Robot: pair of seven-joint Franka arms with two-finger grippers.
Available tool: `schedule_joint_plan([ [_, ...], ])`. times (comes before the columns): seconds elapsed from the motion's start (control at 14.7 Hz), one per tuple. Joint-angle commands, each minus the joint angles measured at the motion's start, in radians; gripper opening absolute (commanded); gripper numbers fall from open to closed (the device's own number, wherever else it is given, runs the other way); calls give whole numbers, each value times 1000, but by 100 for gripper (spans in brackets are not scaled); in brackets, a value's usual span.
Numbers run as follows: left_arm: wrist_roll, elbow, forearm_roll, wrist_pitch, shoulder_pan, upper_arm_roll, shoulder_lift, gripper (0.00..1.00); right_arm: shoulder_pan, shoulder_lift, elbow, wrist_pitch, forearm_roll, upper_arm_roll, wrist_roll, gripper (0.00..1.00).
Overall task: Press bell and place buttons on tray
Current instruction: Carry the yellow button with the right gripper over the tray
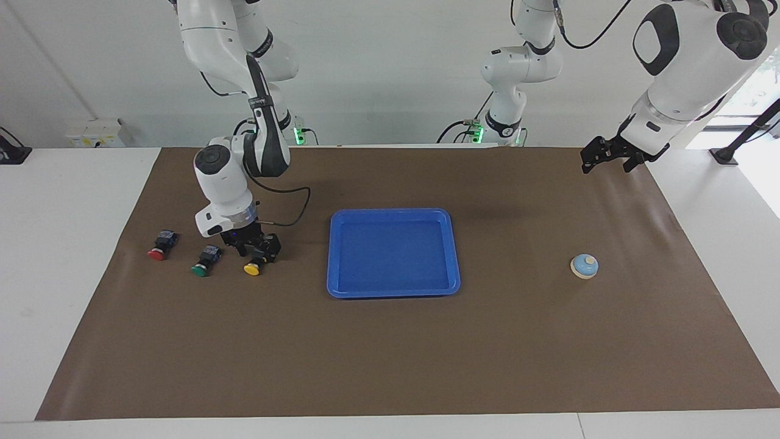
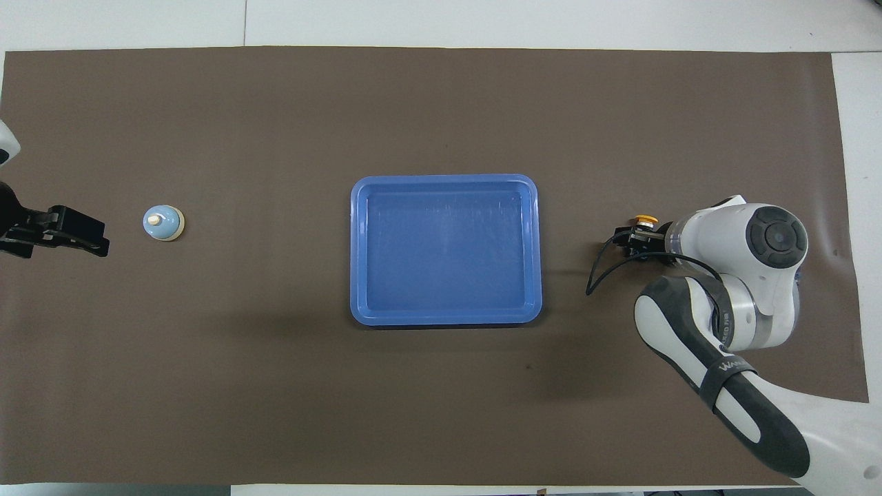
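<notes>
The right claw (image 1: 257, 250) is down at the worktop (image 1: 390, 341), which is covered by a brown mat, and its fingers sit on either side of the black body of the yellow-capped push-button switch (image 1: 253, 267). I cannot tell whether they have closed onto it; the switch lies on the mat. Beside it, toward the right arm's end, lie the green-capped push-button switch (image 1: 203, 263) and then the red-capped push-button switch (image 1: 159, 246), all three in a row. The flat, bright blue rectangular plastic tray (image 1: 393, 292) with its raised rim sits mid-worktop with nothing in it. The small dome bell (image 1: 584, 266), light blue with a cream base and knob, stands toward the left arm's end. The left claw (image 1: 606, 157) hangs open in the air over the left arm's end of the mat, waiting.
</notes>
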Motion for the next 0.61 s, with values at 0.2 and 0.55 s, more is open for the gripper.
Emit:
schedule_joint_plan([
  [0.2, -9, 6, 11, -15, 2, -3, -10, 100, 11, -4, 82, -105, 0, 6, 13, 0],
  [0.55, -9, 6, 11, -15, 2, -3, -10, 100, 162, 15, 373, -475, 6, 18, 17, 0],
])
